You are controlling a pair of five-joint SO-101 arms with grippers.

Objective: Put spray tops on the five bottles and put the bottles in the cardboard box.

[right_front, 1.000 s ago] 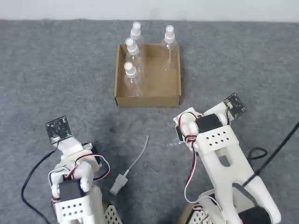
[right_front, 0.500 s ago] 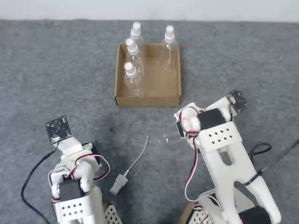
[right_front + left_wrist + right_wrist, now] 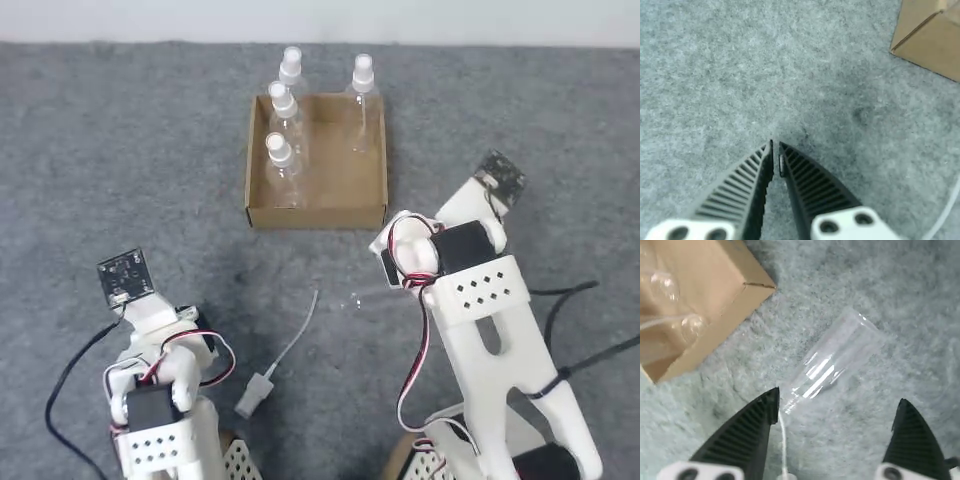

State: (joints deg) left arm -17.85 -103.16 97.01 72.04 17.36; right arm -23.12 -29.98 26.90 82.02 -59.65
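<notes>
The right arm (image 3: 480,300) had swung forward, its right fingers (image 3: 747,425) spread just behind the capless bottle (image 3: 832,362) lying on the surface (image 3: 120,150) near the box (image 3: 262,215) — seemingly set to grasp it — while the left fingers (image 3: 747,180) stayed pressed together.

Open carpet (image 3: 785,327) between bottle (image 3: 837,357) and cardboard box (image 3: 715,315)

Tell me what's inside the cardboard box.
The cardboard box holds a front bottle, a middle bottle behind it and a side bottle by the opposite wall, all upright and capped. The rear bottle has its base covered, so whether it stands inside is unclear.
</notes>
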